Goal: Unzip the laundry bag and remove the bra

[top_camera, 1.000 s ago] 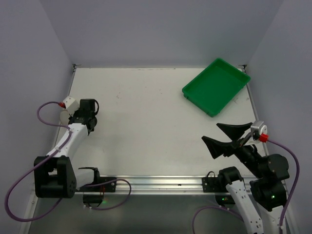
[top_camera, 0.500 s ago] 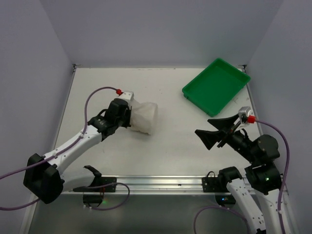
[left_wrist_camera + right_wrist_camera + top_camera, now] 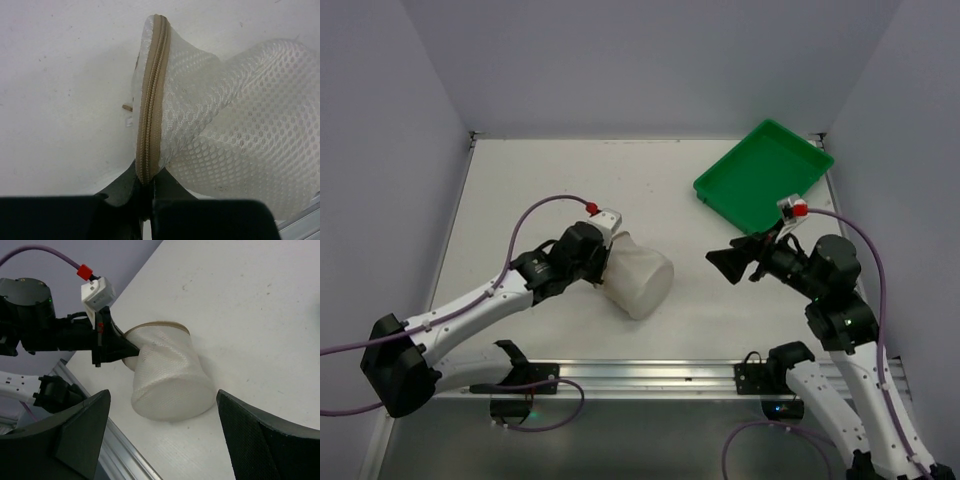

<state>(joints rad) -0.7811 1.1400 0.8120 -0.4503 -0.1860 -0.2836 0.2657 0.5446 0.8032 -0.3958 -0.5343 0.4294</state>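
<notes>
The laundry bag (image 3: 640, 277) is a whitish mesh drum lying on its side on the table, left of centre. My left gripper (image 3: 601, 266) is shut on its tan zip rim (image 3: 150, 105), with the jaws pinched on the zip band at the bottom of the left wrist view (image 3: 146, 186). My right gripper (image 3: 728, 263) is open and empty, to the right of the bag and pointing at it. In the right wrist view the bag (image 3: 170, 382) lies between the spread fingers (image 3: 85, 430), apart from them. The bra does not show.
The green tray (image 3: 763, 178) stands at the back right of the table, behind my right gripper. A metal rail (image 3: 650, 375) runs along the table's front edge, close to the bag. Grey walls close in the left, back and right sides.
My left arm has swung from the far left to the table's middle, bringing the bag into view and pulling it toward the front. My right gripper has moved left toward the bag.
</notes>
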